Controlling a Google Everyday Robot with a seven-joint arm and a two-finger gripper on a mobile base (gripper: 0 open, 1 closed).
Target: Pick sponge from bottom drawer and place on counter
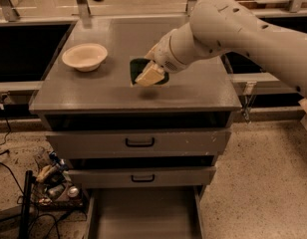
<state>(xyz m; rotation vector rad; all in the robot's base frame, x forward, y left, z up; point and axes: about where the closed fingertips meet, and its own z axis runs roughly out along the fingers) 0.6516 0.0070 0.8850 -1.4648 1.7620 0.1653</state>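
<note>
The grey surface (pixel 193 91) carried a cream bowl (pixel 84 57) at its left; below it the bottom drawer (pixel 143 215) stood open over the speckled floor (pixel 263 183); the arm (pixel 233 29) reached in from the right; its gripper (pixel 153 69) held the sponge (pixel 147 76), tilted, just above the middle of the surface.

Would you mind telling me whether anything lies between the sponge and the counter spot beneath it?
Nothing visible does. The gripper holds the sponge just above the middle of the counter, with only its shadow showing beneath. The cream bowl sits apart, toward the left rear.
</note>
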